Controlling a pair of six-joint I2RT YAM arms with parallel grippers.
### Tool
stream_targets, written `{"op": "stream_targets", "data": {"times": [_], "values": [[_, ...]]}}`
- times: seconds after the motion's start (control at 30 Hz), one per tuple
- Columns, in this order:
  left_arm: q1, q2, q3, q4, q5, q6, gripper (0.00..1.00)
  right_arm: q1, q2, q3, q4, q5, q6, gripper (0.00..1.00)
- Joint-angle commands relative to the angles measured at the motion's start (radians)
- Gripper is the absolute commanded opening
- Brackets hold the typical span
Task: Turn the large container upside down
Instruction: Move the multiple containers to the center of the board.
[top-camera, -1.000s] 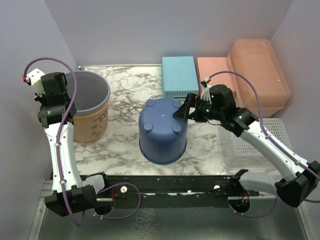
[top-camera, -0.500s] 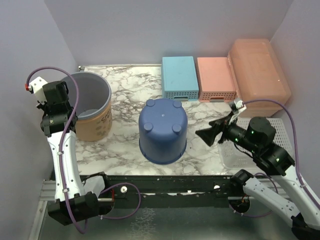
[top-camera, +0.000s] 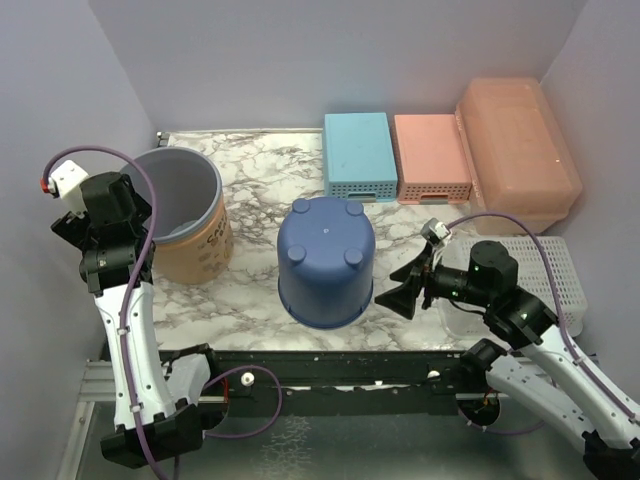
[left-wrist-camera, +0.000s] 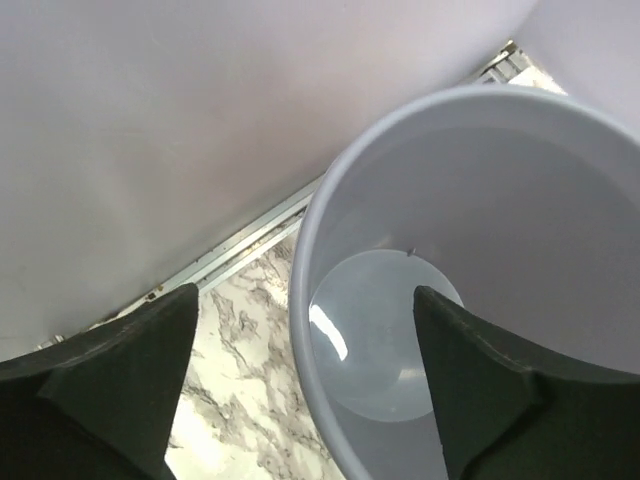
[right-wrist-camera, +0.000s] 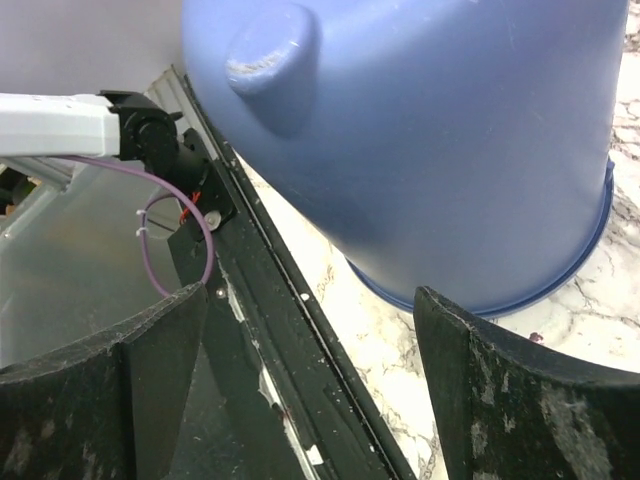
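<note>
The large container (top-camera: 515, 150), a translucent peach-orange box with rounded corners, lies flat at the back right against the wall. Neither gripper touches it. My right gripper (top-camera: 405, 285) is open and hangs low at the front, to the right of an upturned blue tub (top-camera: 325, 262). In the right wrist view the gripper (right-wrist-camera: 310, 300) holds nothing, and the tub's wall (right-wrist-camera: 420, 140) is just ahead. My left gripper (left-wrist-camera: 305, 300) is open at the left, over the rim of a round bucket (left-wrist-camera: 300, 250), and holds nothing.
The orange bucket (top-camera: 190, 250) with a grey inside stands at the left. A light blue basket (top-camera: 358, 152) and a pink basket (top-camera: 432, 155) sit at the back. A white basket (top-camera: 545, 270) lies partly under my right arm. A black rail (right-wrist-camera: 300, 330) runs along the front edge.
My right arm has pulled back from the blue tub's top to the front right. My left gripper has opened beside the bucket's rim, and the bucket has shifted slightly.
</note>
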Motion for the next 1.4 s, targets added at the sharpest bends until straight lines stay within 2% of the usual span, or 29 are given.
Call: {"op": "stream_targets", "data": {"times": [0.0, 0.13, 0.23, 0.37, 0.43, 0.5, 0.67, 0.8, 0.9, 1.03, 1.23, 1.37], "values": [[0.001, -0.035, 0.088, 0.012, -0.011, -0.012, 0.91, 0.003, 0.025, -0.052, 0.070, 0.007, 0.007, 0.87], [0.002, -0.081, 0.124, 0.082, 0.150, -0.047, 0.95, 0.010, 0.067, -0.099, 0.182, 0.023, 0.067, 0.85], [0.002, -0.105, 0.127, 0.165, 0.387, -0.058, 0.96, 0.036, 0.127, -0.098, 0.261, 0.055, 0.116, 0.84], [0.002, -0.062, 0.154, 0.213, 0.684, -0.098, 0.96, 0.093, 0.215, -0.077, 0.383, 0.203, 0.222, 0.86], [0.002, -0.041, 0.167, 0.230, 0.801, -0.103, 0.93, 0.096, 0.246, -0.088, 0.504, 0.298, 0.341, 0.87], [0.002, -0.032, 0.167, 0.261, 0.889, -0.094, 0.92, 0.096, 0.293, -0.071, 0.599, 0.361, 0.389, 0.87], [-0.008, -0.027, 0.154, 0.325, 0.986, -0.113, 0.91, 0.096, 0.501, 0.085, 0.633, 0.469, 0.421, 0.90], [-0.009, -0.015, 0.147, 0.382, 1.064, -0.153, 0.90, 0.096, 0.661, 0.185, 0.677, 0.476, 0.447, 0.90], [-0.013, -0.009, 0.136, 0.382, 1.120, -0.153, 0.89, 0.096, 0.715, 0.280, 0.613, 0.443, 0.392, 0.91], [-0.033, -0.011, 0.098, 0.382, 1.120, -0.149, 0.89, 0.096, 0.701, 0.304, 0.513, 0.391, 0.333, 0.92], [-0.041, 0.011, 0.074, 0.382, 1.126, -0.138, 0.89, 0.096, 0.566, 0.127, 0.503, 0.289, 0.295, 0.91], [-0.052, 0.038, 0.082, 0.382, 1.129, -0.138, 0.89, 0.096, 0.568, 0.090, 0.474, 0.251, 0.255, 0.91]]}}
